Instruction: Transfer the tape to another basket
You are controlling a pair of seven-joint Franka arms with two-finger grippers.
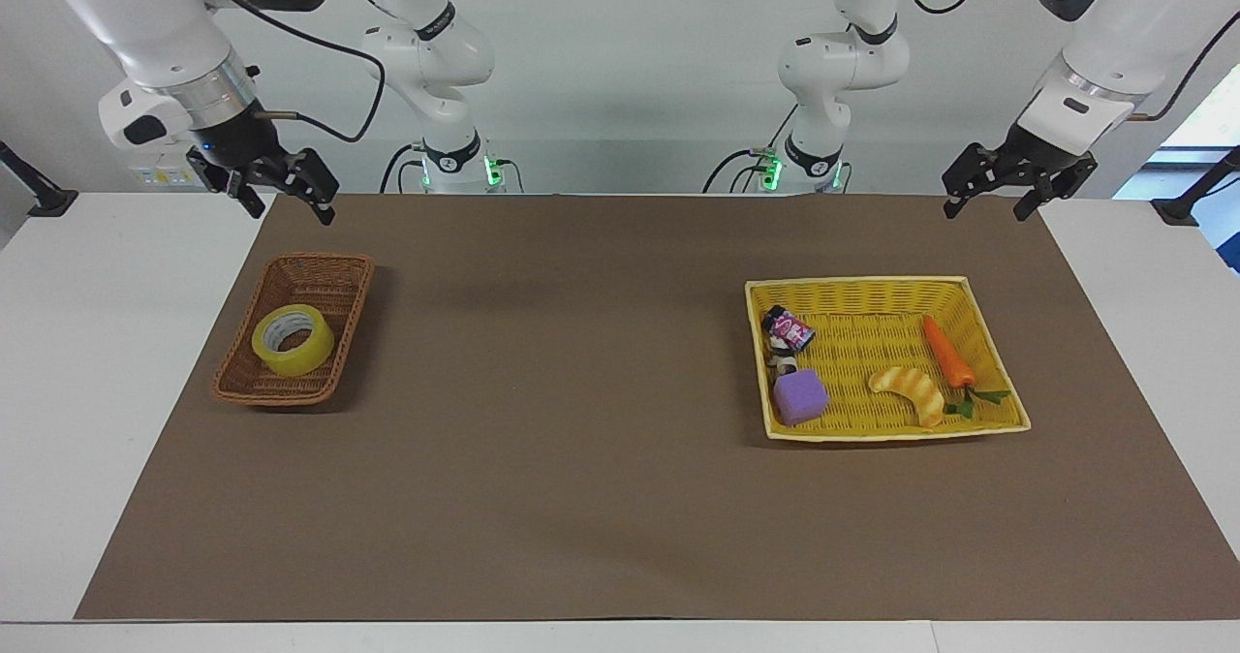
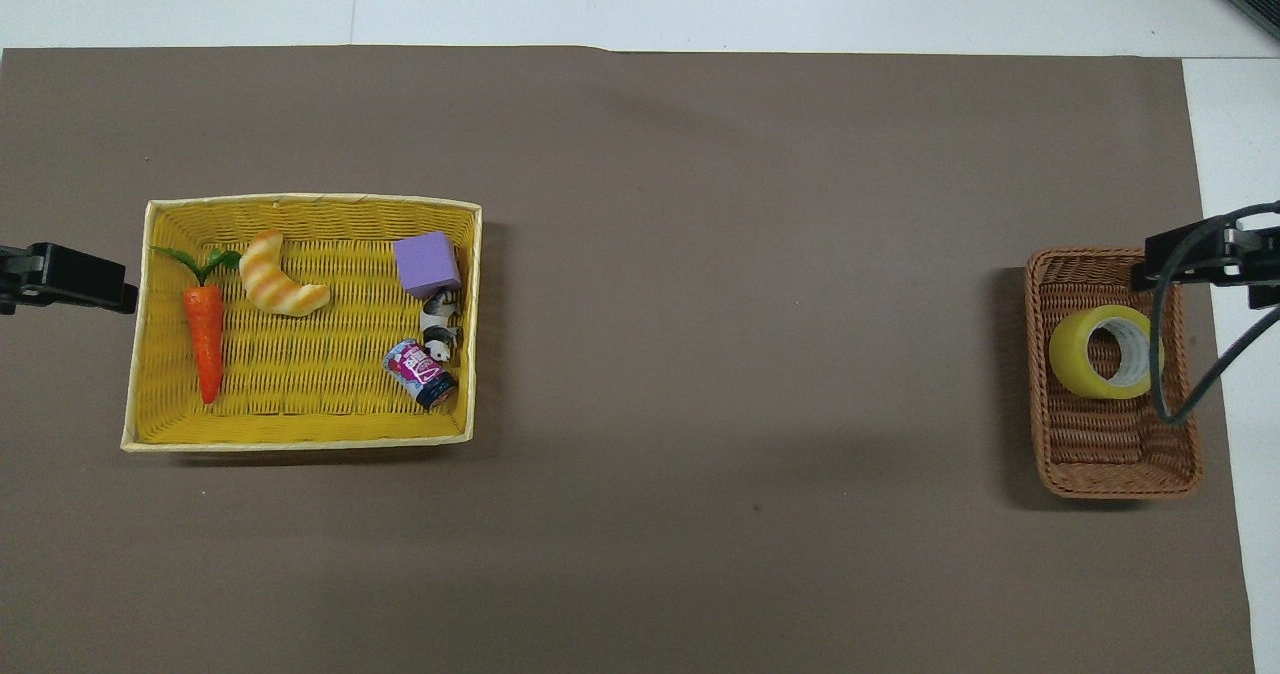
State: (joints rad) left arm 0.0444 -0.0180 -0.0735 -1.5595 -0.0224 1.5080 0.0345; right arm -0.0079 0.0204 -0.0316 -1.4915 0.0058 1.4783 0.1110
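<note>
The tape lay flat in the brown wicker basket at the right arm's end of the table, so the transfer appeared complete. The right gripper hung high over the mat's edge on the robots' side of that basket, jaws spread and empty; the left gripper waited, also spread and empty, raised near the yellow basket. Any next move called only for retreat, with the broad bare mat between the baskets unobstructed.

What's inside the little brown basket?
Only the yellow tape roll lies inside the brown basket. The weave directly under the roll is covered.
</note>
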